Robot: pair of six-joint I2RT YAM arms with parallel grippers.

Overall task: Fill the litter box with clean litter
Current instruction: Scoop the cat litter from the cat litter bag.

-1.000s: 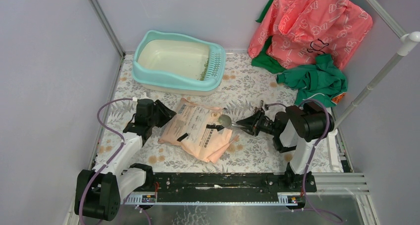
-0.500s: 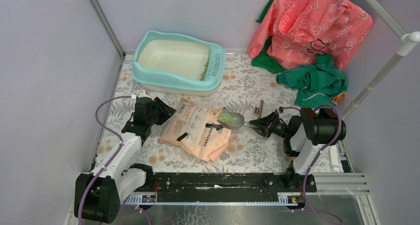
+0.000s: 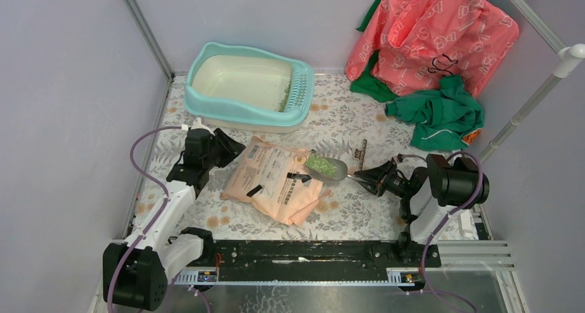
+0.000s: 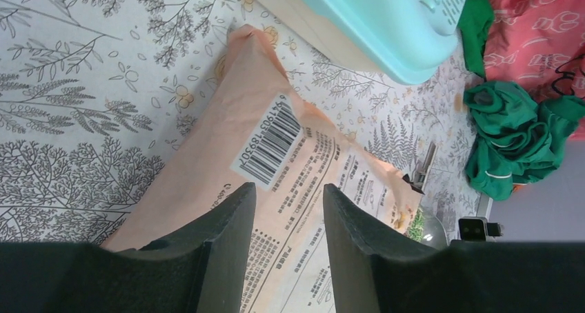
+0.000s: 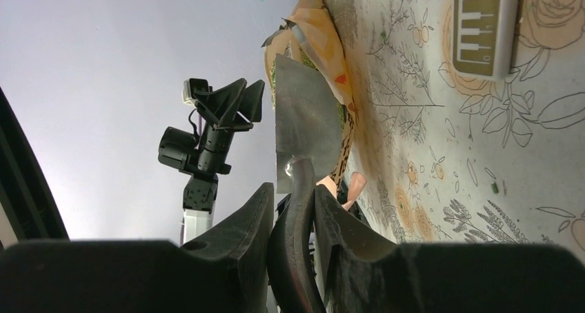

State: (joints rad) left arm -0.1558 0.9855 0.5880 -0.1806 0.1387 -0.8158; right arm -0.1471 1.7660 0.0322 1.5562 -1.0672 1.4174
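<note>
Backing toward 3 o'clock since a second ago, the right gripper [image 3: 361, 177] stays clamped on the handle of the grey scoop [image 3: 332, 169], which now carries a heap of clean litter [image 3: 318, 164] just off the mouth of the peach bag [image 3: 272, 182] at centre. The litter box [image 3: 207, 103] sits at 11 o'clock, its cream basin bare but for a few green granules beside the grille. The left gripper [image 3: 233, 149], at 9 o'clock, hangs with jaws apart over the bag's corner, grasping nothing. A floral mat [image 3: 359, 120] covers the floor; pink fabric [image 3: 428, 37] and green cloth [image 3: 438, 113] lie at 1 o'clock against pale walls [image 3: 69, 85].
</note>
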